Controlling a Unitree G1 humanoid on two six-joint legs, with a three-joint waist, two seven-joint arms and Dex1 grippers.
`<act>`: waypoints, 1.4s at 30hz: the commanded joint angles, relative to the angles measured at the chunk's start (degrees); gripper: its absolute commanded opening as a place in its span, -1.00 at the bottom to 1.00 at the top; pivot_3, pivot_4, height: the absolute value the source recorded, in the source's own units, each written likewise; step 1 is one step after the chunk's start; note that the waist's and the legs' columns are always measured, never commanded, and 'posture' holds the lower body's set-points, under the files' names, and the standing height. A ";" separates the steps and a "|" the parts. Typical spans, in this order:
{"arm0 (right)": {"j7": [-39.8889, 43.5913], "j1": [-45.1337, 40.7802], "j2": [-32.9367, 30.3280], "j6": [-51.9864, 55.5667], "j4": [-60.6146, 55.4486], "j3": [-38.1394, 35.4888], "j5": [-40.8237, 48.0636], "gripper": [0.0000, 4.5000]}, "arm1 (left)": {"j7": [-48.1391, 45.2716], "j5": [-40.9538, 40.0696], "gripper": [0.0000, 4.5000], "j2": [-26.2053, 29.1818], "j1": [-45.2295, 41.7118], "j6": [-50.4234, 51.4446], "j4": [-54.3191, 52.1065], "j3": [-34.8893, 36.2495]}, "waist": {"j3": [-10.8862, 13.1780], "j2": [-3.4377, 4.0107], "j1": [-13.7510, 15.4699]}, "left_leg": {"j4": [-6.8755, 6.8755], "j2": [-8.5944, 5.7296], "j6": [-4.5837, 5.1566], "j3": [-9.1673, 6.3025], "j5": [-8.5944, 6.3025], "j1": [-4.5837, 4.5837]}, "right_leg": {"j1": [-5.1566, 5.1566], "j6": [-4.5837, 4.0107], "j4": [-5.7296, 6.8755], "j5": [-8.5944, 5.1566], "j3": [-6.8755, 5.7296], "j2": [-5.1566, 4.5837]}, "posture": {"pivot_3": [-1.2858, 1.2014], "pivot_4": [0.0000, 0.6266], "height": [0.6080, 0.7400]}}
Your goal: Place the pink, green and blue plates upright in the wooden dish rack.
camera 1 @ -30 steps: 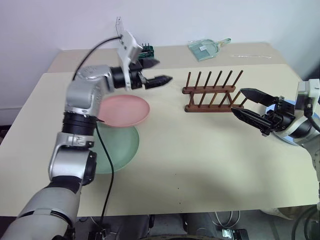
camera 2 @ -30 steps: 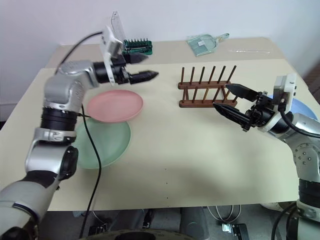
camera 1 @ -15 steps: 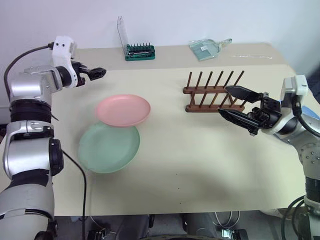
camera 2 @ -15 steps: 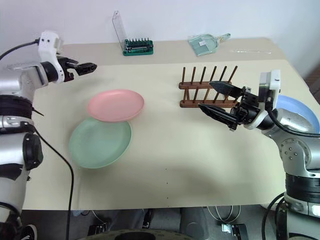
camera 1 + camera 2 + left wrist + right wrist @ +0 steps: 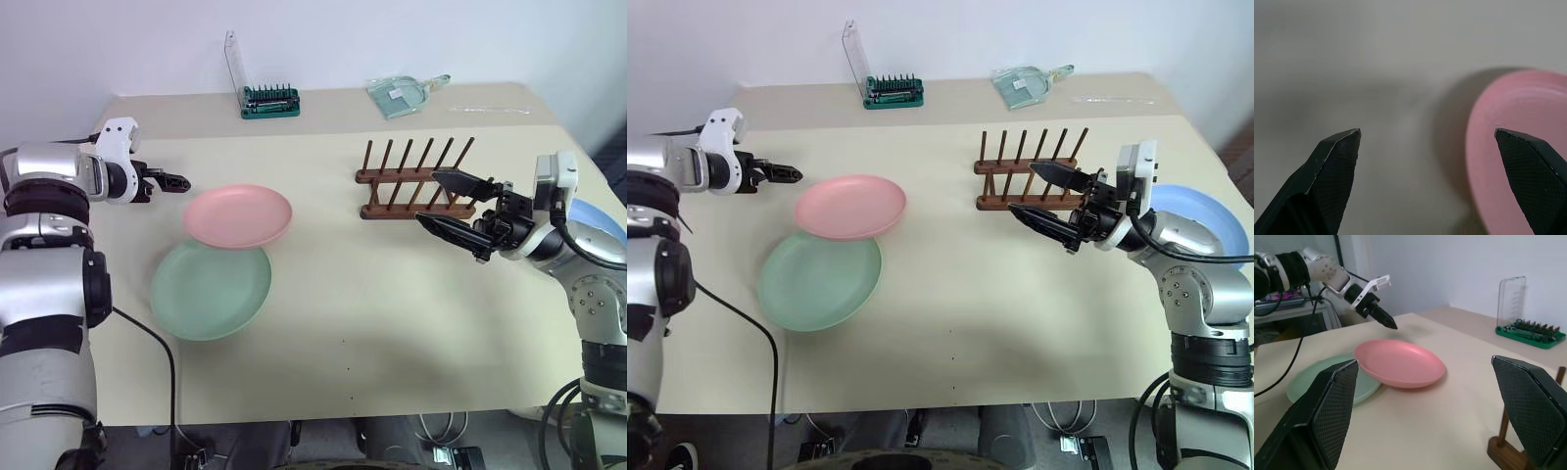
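Beside the pink plate's [image 5: 238, 215] far-left rim, the left gripper [image 5: 172, 180] hangs with fingers spread wide, empty. The right gripper [image 5: 1043, 197], fingers also wide apart and empty, hovers just in front of the wooden dish rack [image 5: 1029, 182]. A clean pickup likely means straddling the pink rim, since it overlaps the green plate [image 5: 210, 290]. Three plates: pink, green, and one blue plate [image 5: 1205, 221] at the right edge. One empty rack.
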 commanded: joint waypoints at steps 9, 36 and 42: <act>0.40 0.78 -0.04 -1.04 -1.29 -1.81 -0.18 0.97 | -15.21 10.37 1.00 -0.04 -7.41 4.62 7.90 -9.51 | 0.00 -0.01 -0.80 | -0.03 0.00 0.00 0.02 0.00 0.02 | -0.03 0.01 0.03 0.00 0.00 0.01 | 0.03 -0.52 1.00; -0.43 4.31 -0.49 -2.36 -2.54 -3.32 -1.38 0.97 | -13.10 13.05 1.00 -3.05 -3.70 4.88 9.86 -4.27 | 0.01 -0.02 -1.42 | -0.01 0.02 0.00 0.02 0.00 0.00 | -0.04 0.01 0.04 0.00 0.01 0.02 | 0.03 -0.52 1.00; -1.02 4.93 -0.64 -2.58 -3.01 -3.83 -1.55 1.00 | -7.65 11.08 0.41 -3.91 -2.99 4.81 9.66 -0.12 | 0.01 -0.03 -1.39 | 0.00 0.02 0.00 0.02 0.00 0.00 | -0.04 0.01 0.05 0.00 0.02 0.02 | 0.03 -0.52 1.00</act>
